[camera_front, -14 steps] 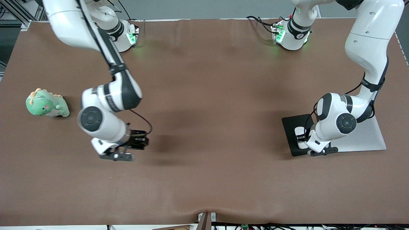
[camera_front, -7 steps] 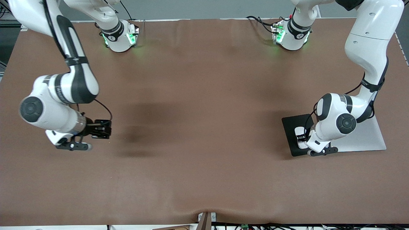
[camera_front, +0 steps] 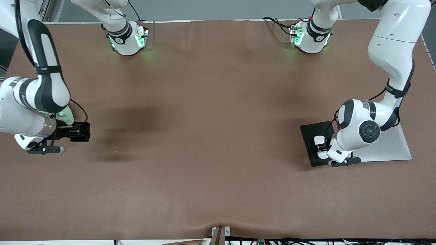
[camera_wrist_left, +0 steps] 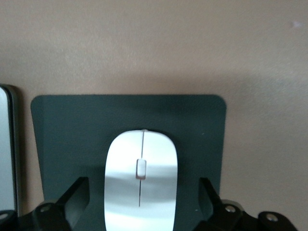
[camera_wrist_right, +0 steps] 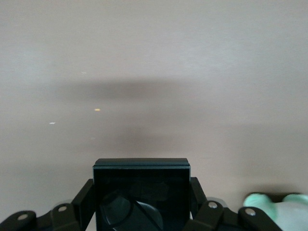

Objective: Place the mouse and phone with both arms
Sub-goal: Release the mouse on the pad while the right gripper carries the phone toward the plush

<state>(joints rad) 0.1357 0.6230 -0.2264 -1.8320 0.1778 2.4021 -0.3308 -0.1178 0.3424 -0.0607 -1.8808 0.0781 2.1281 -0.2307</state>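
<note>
Your mouse [camera_wrist_left: 141,180] lies on the dark pad [camera_front: 311,131] at the left arm's end, between the left gripper [camera_wrist_left: 139,211] fingers, which stand apart and clear of its sides; it looks light, hard and glossy, so take it low across its flanks. The phone [camera_wrist_right: 141,192], slick and stiff, is clamped edgewise in the right gripper [camera_front: 73,131] above the table [camera_front: 218,102], beside a green plush toy [camera_wrist_right: 276,202].

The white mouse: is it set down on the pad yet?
Yes: the mouse lies on the dark pad, the left gripper fingers apart beside it.
</note>
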